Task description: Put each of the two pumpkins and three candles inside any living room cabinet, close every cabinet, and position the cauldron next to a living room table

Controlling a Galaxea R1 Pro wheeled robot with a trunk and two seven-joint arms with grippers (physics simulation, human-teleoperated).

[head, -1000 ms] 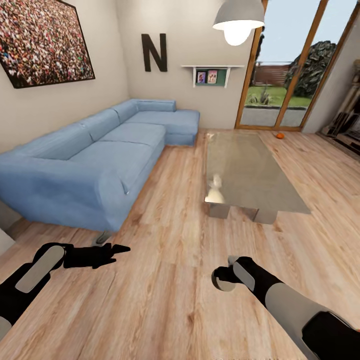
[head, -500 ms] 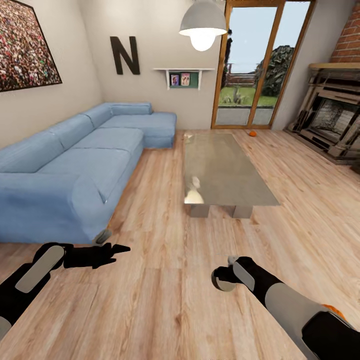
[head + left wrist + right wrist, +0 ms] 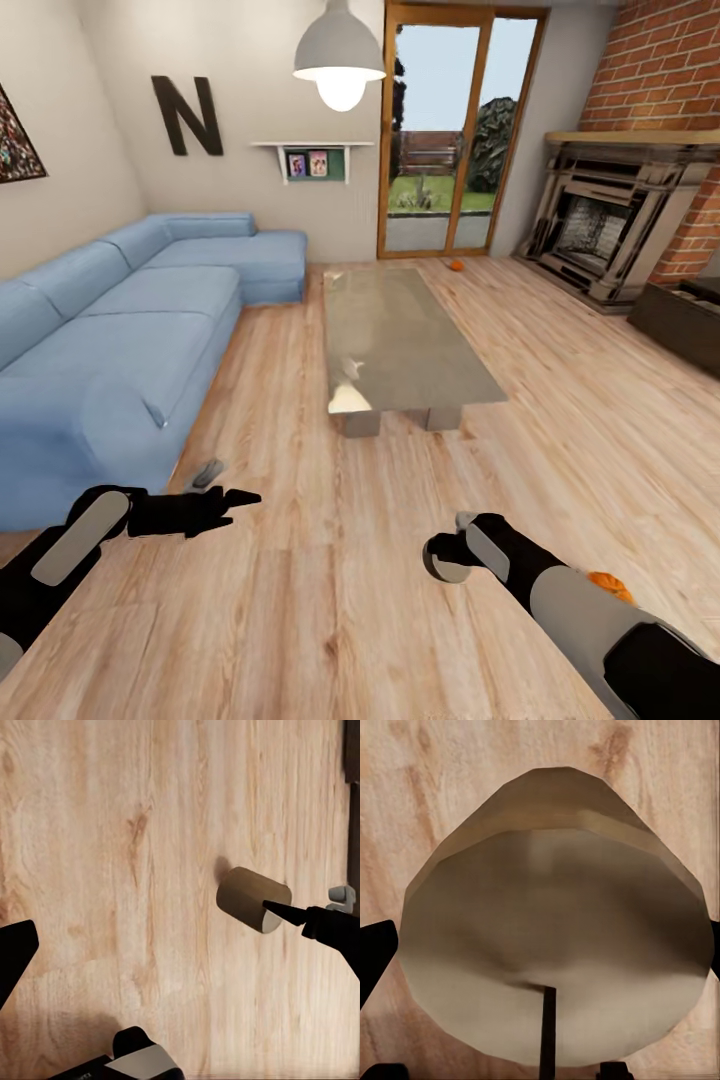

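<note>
My right gripper (image 3: 447, 556) is shut on a beige candle (image 3: 547, 907), a short cylinder with a dark wick, held low over the wooden floor. The same candle (image 3: 250, 898) shows in the left wrist view. My left gripper (image 3: 236, 498) hangs open and holds nothing. One orange pumpkin (image 3: 456, 265) lies on the floor by the glass door. A second pumpkin (image 3: 608, 585) sits on the floor just behind my right forearm, partly hidden. The low dark brown cabinet (image 3: 685, 322) stands at the right edge.
A glass coffee table (image 3: 400, 340) stands mid-room ahead. A blue corner sofa (image 3: 120, 330) runs along the left wall. A fireplace (image 3: 600, 230) sits in the brick wall at the right. Open wooden floor lies between the table and the cabinet.
The whole view has swung to the right: the sofa slid left, the fireplace, the brick wall and the cabinet came in, and a pumpkin appeared by my right arm. Both arms keep their pose.
</note>
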